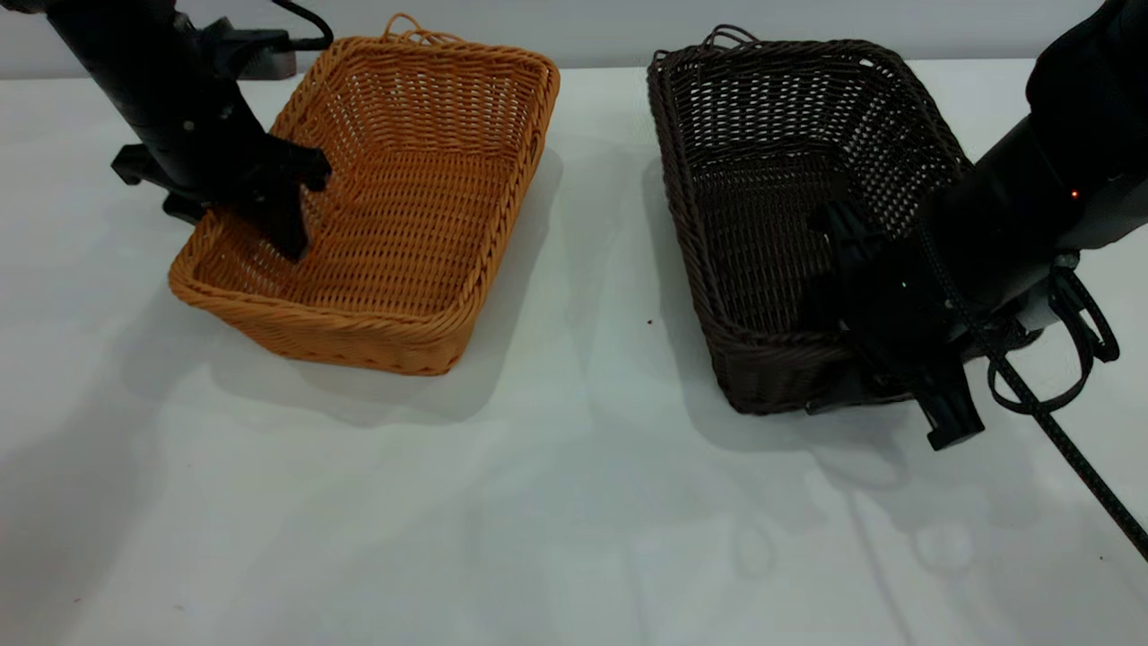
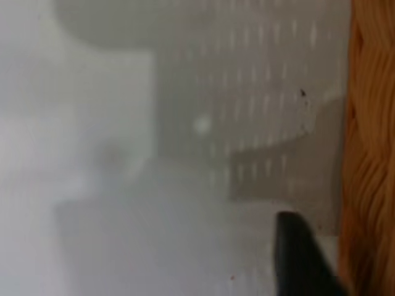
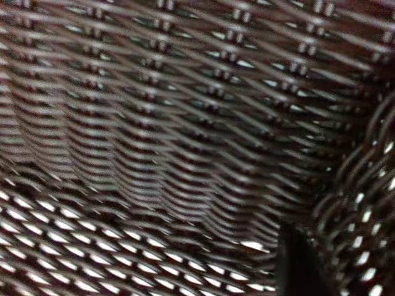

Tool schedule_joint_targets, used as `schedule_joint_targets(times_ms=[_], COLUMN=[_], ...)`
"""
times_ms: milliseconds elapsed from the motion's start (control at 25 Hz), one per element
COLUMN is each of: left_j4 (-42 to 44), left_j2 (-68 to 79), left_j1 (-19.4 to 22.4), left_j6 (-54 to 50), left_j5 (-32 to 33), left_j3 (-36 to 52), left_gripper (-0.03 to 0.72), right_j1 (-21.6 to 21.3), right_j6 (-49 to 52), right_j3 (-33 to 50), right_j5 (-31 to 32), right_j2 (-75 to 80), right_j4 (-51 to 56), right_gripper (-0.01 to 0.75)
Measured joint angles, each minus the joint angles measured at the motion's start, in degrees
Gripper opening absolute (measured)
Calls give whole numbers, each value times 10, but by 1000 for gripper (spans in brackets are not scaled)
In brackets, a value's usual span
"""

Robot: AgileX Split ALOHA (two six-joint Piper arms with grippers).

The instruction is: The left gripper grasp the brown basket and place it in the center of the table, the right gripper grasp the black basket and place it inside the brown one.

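The brown basket (image 1: 404,206) sits on the table (image 1: 574,502) at the left. My left gripper (image 1: 238,231) straddles its left wall, one finger inside and one outside, and looks open. In the left wrist view the outer finger (image 2: 302,262) stands just beside the orange wall (image 2: 370,154). The black basket (image 1: 771,179) sits at the right. My right gripper (image 1: 861,359) is at its near right corner, across the wall, and looks open. In the right wrist view one finger (image 3: 296,265) is inside, close to the dark woven wall (image 3: 361,209).
Both baskets are empty and stand about a hand's width apart. A wide stretch of bare table lies in front of them. A black cable (image 1: 1067,449) hangs from the right arm over the table's right side.
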Motion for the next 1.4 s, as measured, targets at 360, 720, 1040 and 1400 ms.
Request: schedule_joint_targets(times_ms=[360, 720, 1040, 1400], left_j4=[-14, -15, -14, 5], left_j2=[-19, -28, -29, -13], left_j1=[0, -40, -141, -206], left_j6=[49, 327, 574, 657], left_j5=[9, 8, -71, -156], left_j3=[0, -1, 0, -1], left_gripper=[86, 85, 85, 87], right_j1=[-8, -151, -238, -239], right_j6=[-6, -215, -215, -194], right_j3=[1, -12, -101, -130], right_j5=[11, 212, 413, 454], right_j2=[-24, -165, -242, -245], right_j4=[4, -10, -133, -232], right_gripper=[224, 223, 221, 221])
